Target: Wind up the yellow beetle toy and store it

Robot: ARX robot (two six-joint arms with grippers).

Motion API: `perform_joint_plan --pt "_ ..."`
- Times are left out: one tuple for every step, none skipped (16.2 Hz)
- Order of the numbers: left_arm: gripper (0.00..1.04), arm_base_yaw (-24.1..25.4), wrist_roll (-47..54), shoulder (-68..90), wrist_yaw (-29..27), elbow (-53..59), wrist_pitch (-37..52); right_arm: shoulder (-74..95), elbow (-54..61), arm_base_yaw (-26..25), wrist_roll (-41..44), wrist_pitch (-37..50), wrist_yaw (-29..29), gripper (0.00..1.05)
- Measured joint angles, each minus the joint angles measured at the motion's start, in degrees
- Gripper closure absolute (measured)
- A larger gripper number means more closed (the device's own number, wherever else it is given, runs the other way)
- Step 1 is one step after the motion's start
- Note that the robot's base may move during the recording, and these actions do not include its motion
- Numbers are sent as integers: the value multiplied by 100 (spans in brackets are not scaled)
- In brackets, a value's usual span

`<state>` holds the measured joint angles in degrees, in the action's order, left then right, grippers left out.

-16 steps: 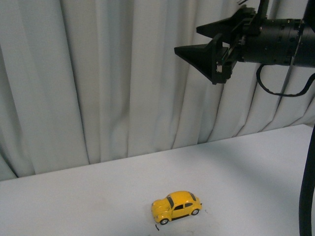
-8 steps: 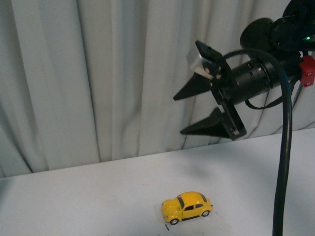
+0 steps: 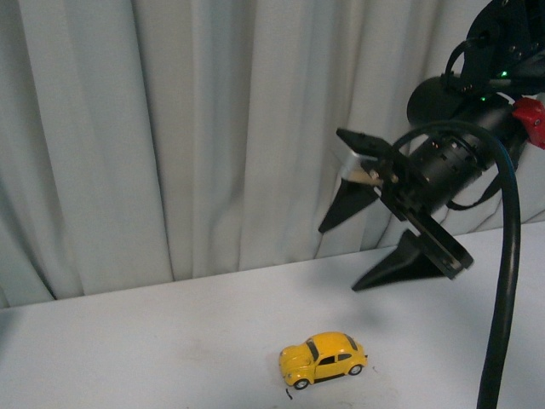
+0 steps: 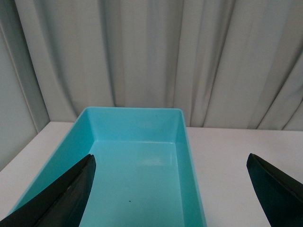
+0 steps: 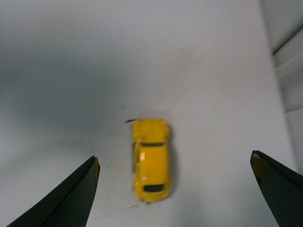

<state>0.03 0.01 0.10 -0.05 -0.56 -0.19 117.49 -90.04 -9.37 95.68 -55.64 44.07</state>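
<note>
The yellow beetle toy point(image 3: 323, 359) stands on its wheels on the white table point(image 3: 128, 341), near the front edge in the front view. My right gripper point(image 3: 341, 257) hangs open in the air above and to the right of it, jaws spread wide and angled down toward it. In the right wrist view the yellow beetle toy point(image 5: 151, 159) lies between the two black fingertips point(image 5: 83, 182), well below them and slightly blurred. My left gripper point(image 4: 173, 165) is open over a turquoise bin point(image 4: 137, 142), with nothing between its fingers. The left arm is out of the front view.
A pale pleated curtain point(image 3: 170, 136) closes off the back of the table. The right arm's black cable point(image 3: 504, 281) hangs down at the right side. The turquoise bin's inside holds nothing but a dark speck. A small dark mark point(image 3: 289, 394) lies by the toy's front.
My right gripper has swung from high and level, turned, and dropped lower, tilting down toward the toy. The front view shifted slightly early on; the toy itself has stayed put.
</note>
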Motion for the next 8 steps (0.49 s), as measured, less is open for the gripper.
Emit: perform_joint_plan --pt "7 0 0 0 0 0 0 33 24 9 83 -79 -133 7" --pt "7 0 0 0 2 0 0 46 61 17 133 -39 -205 7" --pt "7 0 0 0 2 0 0 57 66 37 175 -79 -280 7" --pt "7 0 0 0 0 0 2 70 63 37 199 -168 -363 7" --pt "7 0 -2 0 2 0 2 79 66 42 225 -297 -450 7" --pt "7 0 -2 0 2 0 0 81 85 59 254 -302 -503 7" --pt "7 0 0 0 2 0 0 81 125 81 282 -223 -627 7" --pt "7 0 -2 0 -2 0 2 81 238 116 304 22 -885 7"
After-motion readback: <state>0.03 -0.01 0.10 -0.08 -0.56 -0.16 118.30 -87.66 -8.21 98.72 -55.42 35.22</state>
